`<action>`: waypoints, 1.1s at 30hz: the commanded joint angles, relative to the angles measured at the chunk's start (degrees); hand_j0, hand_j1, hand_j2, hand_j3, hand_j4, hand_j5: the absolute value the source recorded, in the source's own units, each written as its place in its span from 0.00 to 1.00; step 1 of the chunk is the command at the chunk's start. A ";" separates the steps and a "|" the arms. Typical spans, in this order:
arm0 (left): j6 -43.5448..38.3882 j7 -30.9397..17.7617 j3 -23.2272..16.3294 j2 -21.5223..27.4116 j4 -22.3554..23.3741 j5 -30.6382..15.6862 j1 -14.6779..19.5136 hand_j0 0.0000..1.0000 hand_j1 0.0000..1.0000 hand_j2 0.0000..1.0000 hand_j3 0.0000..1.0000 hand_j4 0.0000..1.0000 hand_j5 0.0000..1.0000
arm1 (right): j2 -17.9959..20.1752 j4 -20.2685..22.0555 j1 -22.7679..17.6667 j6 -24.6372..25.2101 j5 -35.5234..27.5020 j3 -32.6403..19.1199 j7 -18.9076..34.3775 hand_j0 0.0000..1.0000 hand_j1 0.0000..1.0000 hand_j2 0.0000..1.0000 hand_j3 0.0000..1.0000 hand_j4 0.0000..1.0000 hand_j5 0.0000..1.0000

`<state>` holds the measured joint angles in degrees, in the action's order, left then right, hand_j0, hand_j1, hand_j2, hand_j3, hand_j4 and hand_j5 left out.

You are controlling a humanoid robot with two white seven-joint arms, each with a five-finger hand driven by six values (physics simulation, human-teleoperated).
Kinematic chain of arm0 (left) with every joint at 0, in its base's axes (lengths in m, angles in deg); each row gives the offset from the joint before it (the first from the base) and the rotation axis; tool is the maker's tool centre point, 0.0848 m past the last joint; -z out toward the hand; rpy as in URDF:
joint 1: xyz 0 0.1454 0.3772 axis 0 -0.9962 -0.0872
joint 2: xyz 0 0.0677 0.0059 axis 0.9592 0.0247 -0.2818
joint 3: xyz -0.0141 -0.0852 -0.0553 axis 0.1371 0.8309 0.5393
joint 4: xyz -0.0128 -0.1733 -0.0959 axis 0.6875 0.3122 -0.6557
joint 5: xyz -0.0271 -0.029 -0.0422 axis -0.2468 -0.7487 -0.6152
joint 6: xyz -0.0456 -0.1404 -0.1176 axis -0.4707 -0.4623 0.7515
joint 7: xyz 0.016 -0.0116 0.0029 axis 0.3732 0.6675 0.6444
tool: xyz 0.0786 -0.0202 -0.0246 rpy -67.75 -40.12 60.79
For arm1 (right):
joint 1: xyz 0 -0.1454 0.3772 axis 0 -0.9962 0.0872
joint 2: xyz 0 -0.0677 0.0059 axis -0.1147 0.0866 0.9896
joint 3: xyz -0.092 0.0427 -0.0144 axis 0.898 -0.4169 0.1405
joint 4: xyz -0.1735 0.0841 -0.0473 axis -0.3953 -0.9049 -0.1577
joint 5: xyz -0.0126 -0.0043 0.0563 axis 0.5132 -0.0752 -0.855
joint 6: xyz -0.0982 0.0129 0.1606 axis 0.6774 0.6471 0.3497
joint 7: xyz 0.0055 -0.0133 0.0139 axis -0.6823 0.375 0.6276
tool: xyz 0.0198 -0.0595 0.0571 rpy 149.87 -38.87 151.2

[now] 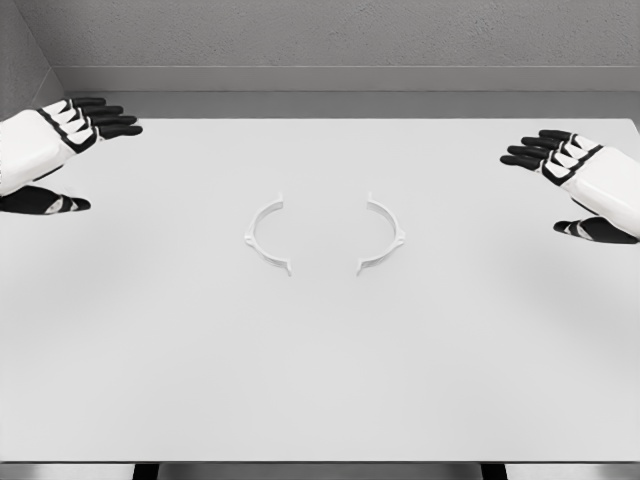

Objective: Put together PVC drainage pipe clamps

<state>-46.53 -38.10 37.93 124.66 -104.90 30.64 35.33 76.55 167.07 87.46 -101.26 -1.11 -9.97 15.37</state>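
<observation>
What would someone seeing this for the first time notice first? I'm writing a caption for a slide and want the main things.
Two white half-ring clamp pieces lie at the middle of the white table, the left half and the right half facing each other with a gap between them, not joined. The left hand and right hand hover open at the table's far edges, well away from the pieces and holding nothing.
</observation>
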 commanded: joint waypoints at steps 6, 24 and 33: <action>0.30 -5.19 -0.53 -0.11 -0.68 -0.01 -0.18 1.00 1.00 1.00 1.00 1.00 1.00 | -0.88 0.05 0.53 0.07 0.06 0.04 -0.07 1.00 1.00 1.00 1.00 1.00 1.00; 0.30 -4.58 -0.44 -13.11 -0.59 7.28 1.76 1.00 1.00 1.00 1.00 1.00 1.00 | -17.40 -17.79 26.10 0.07 9.03 21.22 16.45 1.00 1.00 1.00 1.00 1.00 1.00; 0.30 -4.32 -4.57 -19.62 0.02 15.81 5.10 1.00 1.00 1.00 1.00 1.00 1.00 | -21.79 -25.09 25.84 0.07 8.24 20.60 14.17 1.00 1.00 1.00 1.00 1.00 1.00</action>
<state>-46.18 -42.46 35.13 106.46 -105.24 45.16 40.51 55.53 143.22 113.30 -101.34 7.74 10.87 30.25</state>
